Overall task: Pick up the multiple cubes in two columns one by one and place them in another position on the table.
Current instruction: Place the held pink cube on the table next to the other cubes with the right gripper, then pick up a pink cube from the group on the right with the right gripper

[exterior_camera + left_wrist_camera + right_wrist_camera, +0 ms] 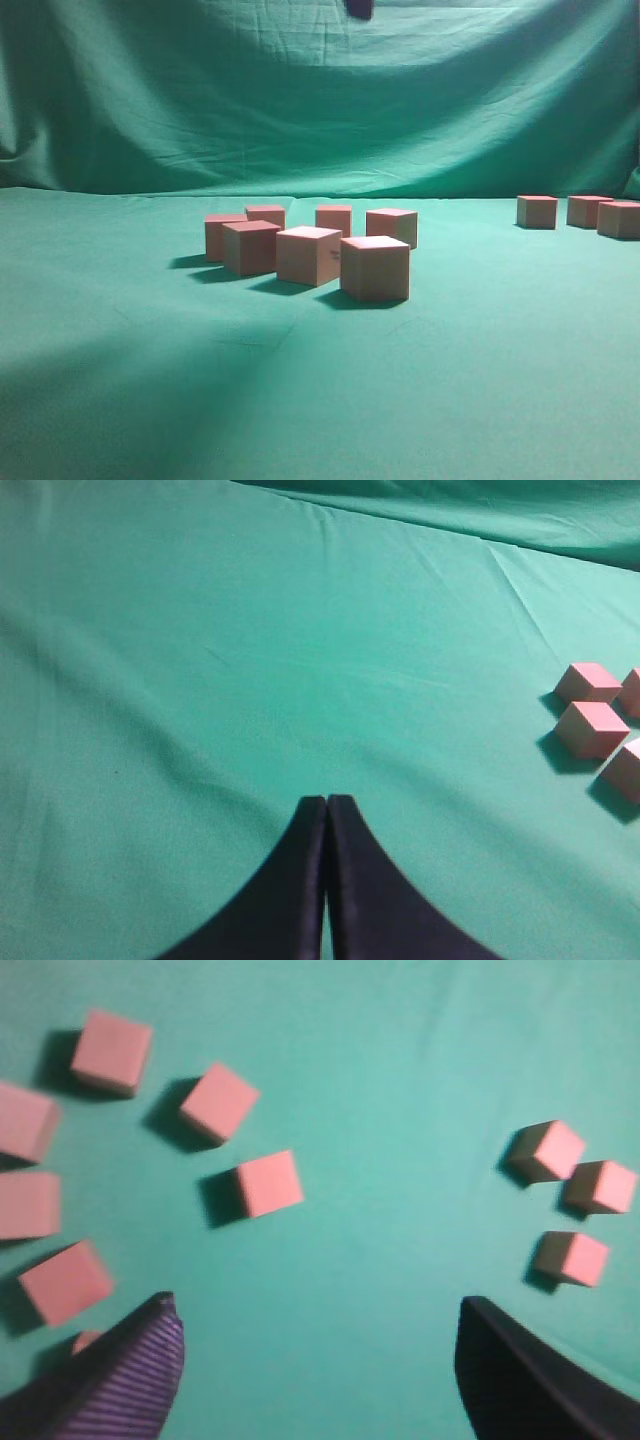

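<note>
Cubes, pink and blocky, sit in two groups on the green cloth-covered table (120, 400), which fills the near ground and meets a draped green backdrop (320, 100) at the far edge. The larger group (310, 250) lies near the middle of the exterior view: seven cubes in two rough rows, with the nearest cube (375, 268) at the front right, another (309, 255) just left of it, and a third (251, 247) further left; the far row stands just behind them. The smaller group (580, 213) of three cubes sits well apart at the far right, close together. In the right wrist view, the larger group spreads across the left half, with one cube (269, 1183) nearest the centre, and the three-cube cluster (575, 1195) lies to the right. The right gripper (320, 1360) hangs above the bare cloth between the groups, its two fingers (120, 1380) spread wide and holding nothing; this view is somewhat blurred, so cube edges are soft. The left gripper (327, 810) hovers over bare cloth, fingers pressed together with nothing between them, and a few cubes (592, 728) show at the right edge of its view. A small dark object (360, 8) at the top of the exterior view is probably part of an arm.
</note>
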Tool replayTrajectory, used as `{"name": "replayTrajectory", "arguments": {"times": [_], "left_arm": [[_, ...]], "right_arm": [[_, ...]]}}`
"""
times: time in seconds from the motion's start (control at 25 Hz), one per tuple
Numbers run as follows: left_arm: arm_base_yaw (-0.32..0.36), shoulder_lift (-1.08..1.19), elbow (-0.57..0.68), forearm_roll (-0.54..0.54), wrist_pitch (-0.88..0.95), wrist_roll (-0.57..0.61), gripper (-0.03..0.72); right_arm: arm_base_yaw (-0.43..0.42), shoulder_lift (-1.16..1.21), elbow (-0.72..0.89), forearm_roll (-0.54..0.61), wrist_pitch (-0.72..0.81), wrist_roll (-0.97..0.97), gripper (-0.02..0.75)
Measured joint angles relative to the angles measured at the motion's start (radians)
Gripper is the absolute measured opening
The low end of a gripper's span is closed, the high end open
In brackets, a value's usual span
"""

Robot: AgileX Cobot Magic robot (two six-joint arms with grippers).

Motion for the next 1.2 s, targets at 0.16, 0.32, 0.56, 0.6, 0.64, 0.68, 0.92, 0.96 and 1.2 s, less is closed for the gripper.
{"name": "replayTrajectory", "arguments": {"times": [0.16,0.32,0.56,0.6,0.64,0.68,0.92,0.96,1.2], "left_arm": [[0.000,0.000,0.000,0.000,0.000,0.000,0.000],[0.000,0.000,0.000,0.000,0.000,0.000,0.000],[0.000,0.000,0.000,0.000,0.000,0.000,0.000],[0.000,0.000,0.000,0.000,0.000,0.000,0.000],[0.000,0.000,0.000,0.000,0.000,0.000,0.000],[0.000,0.000,0.000,0.000,0.000,0.000,0.000],[0.000,0.000,0.000,0.000,0.000,0.000,0.000],[0.000,0.000,0.000,0.000,0.000,0.000,0.000],[0.000,0.000,0.000,0.000,0.000,0.000,0.000]], "right_arm": [[-0.061,-0.079,0.000,-0.091,0.003,0.012,0.552],[-0.221,-0.116,-0.006,-0.092,0.007,0.020,0.552],[-0.505,-0.086,-0.007,0.030,0.013,0.002,0.552],[-0.540,-0.069,-0.007,0.054,0.013,-0.010,0.552],[-0.579,-0.049,-0.007,0.084,0.013,-0.022,0.552],[-0.614,-0.027,-0.007,0.120,0.013,-0.032,0.552],[-0.730,0.109,-0.007,0.310,-0.021,-0.162,0.552],[-0.735,0.133,-0.007,0.316,-0.037,-0.180,0.552],[-0.736,0.232,-0.007,0.326,-0.158,-0.244,0.552]]}}
